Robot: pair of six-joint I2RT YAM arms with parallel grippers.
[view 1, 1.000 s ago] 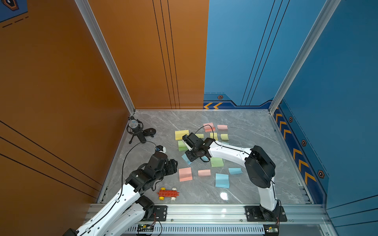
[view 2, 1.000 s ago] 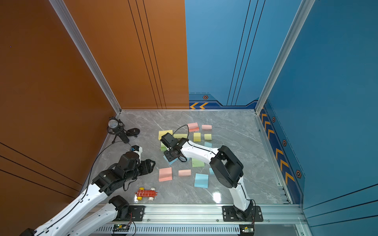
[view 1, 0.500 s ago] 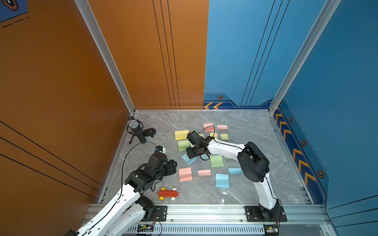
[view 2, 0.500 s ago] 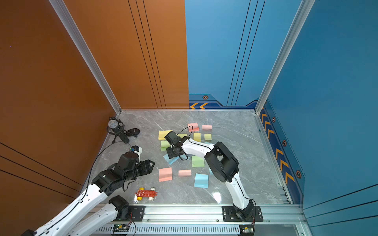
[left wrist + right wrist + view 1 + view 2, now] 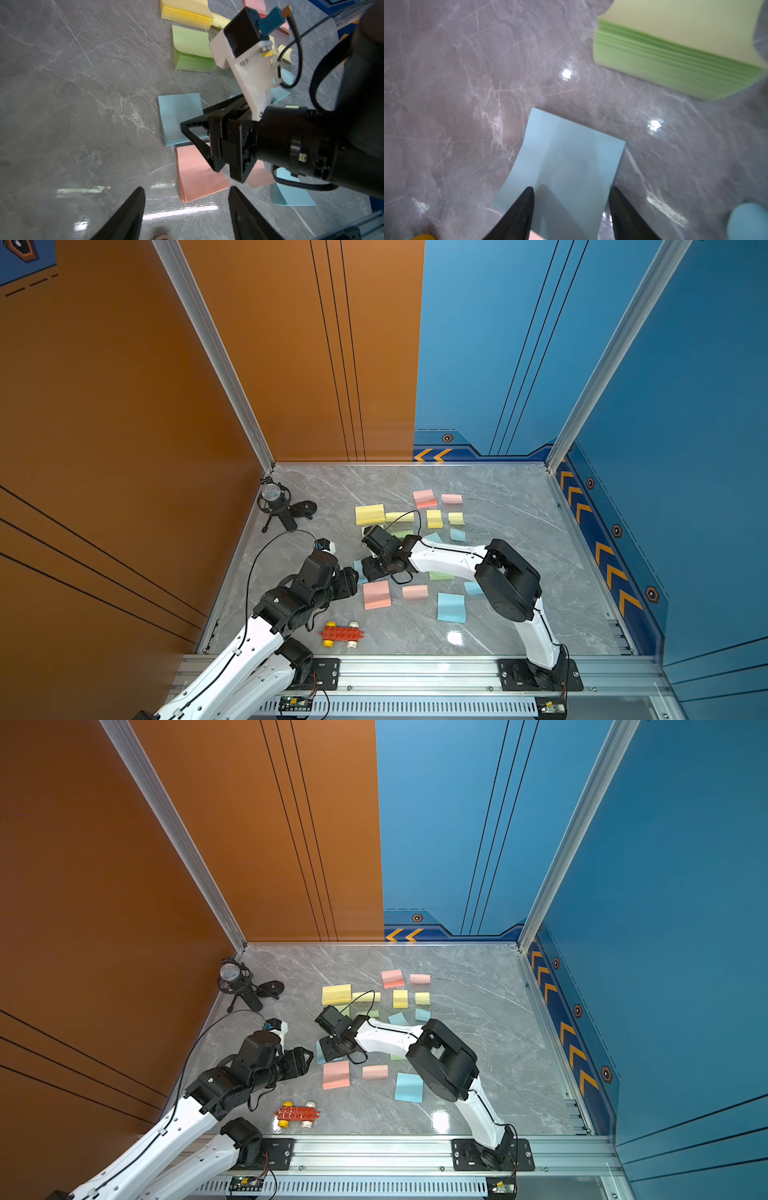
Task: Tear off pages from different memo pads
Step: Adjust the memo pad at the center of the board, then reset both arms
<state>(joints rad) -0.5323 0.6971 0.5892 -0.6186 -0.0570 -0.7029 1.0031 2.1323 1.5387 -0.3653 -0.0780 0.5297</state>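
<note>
Operating on a grey marble table (image 5: 519, 531) (image 5: 478, 1011), bounded by an orange wall (image 5: 124, 448) on the left, a blue wall (image 5: 685, 448) on the right and an aluminium rail (image 5: 415, 672) along the near edge. Leaving bare marble toward the right wall and along the rail, with a red toy brick car (image 5: 341, 634) and a microphone (image 5: 272, 493) occupying the left side. Showing yellow chevrons (image 5: 432, 455) on the wall trim as the only legible marking. Holding the right gripper (image 5: 571, 188) (image 5: 368, 568) with jaws spread and gripping nothing, poised over a blue memo pad lying on the marble with one side edge curling upward; fingertips overlapping its near edge in the right wrist view, contact not being determinable. Lying between a green memo pad (image 5: 675, 68) (image 5: 191, 52) and a pink memo pad (image 5: 199, 174) (image 5: 376, 593), touching or just beside the pink one. Holding the left gripper (image 5: 186, 188) (image 5: 352, 578) likewise spread and empty, pointing at the pink memo pad, just beside the right gripper. Locating a yellow memo pad (image 5: 370, 514) farther back, beyond the green one.
</note>
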